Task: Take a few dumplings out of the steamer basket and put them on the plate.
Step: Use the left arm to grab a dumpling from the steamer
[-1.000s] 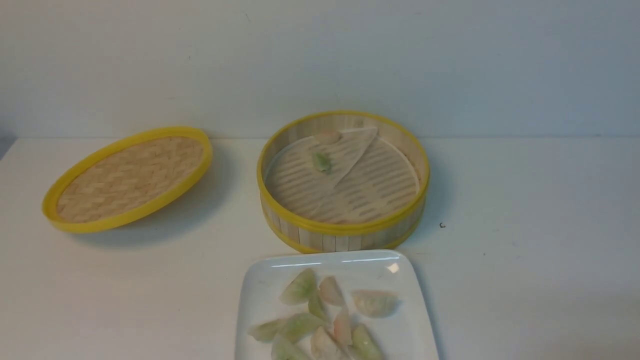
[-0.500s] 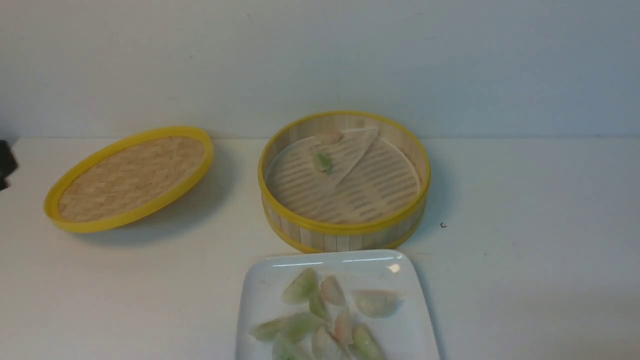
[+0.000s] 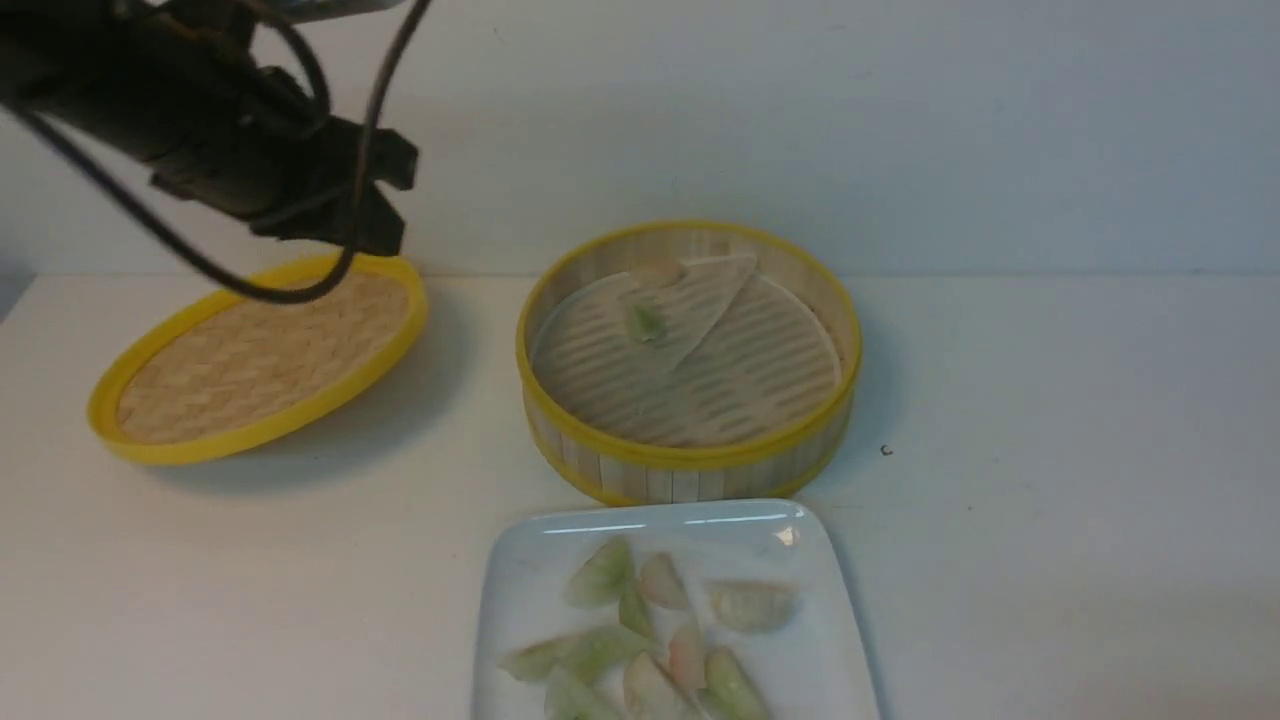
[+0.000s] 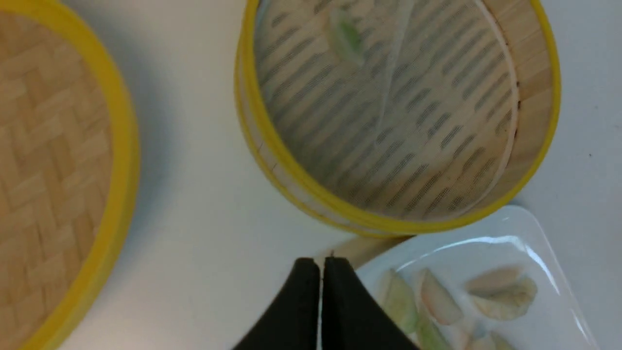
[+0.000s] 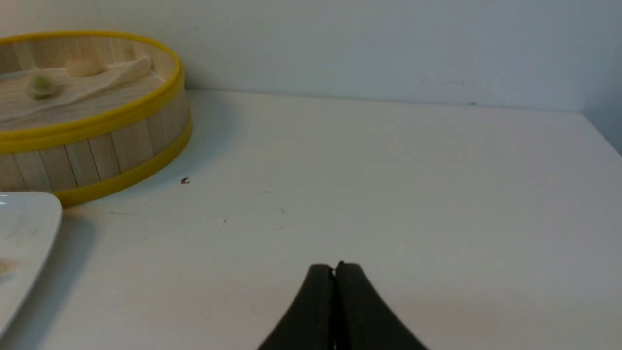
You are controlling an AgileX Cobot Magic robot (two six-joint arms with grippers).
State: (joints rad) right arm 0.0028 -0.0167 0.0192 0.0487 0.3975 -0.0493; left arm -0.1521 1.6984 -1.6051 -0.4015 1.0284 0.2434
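Observation:
The steamer basket (image 3: 690,462) stands mid-table with a white liner. It holds one green dumpling (image 3: 643,322) and one pink dumpling (image 3: 657,273). The white plate (image 3: 520,570) lies in front of it with several dumplings (image 3: 600,577) on it. My left gripper (image 3: 383,232) hangs high above the lid's far edge, left of the basket. In the left wrist view it (image 4: 320,263) is shut and empty, with the basket (image 4: 291,170) and the plate (image 4: 486,243) beyond it. My right gripper (image 5: 334,266) is shut and empty, low over bare table right of the basket (image 5: 97,155). It is outside the front view.
The flat woven lid (image 3: 255,355) with a yellow rim lies tilted on the table left of the basket, under my left arm (image 3: 200,110) and its cables. A wall runs along the table's back edge. A small dark speck (image 3: 885,451) lies right of the basket.
My left arm has swung into the front view from the left edge and now hangs high over the lid. The basket, plate and dumplings have not moved.

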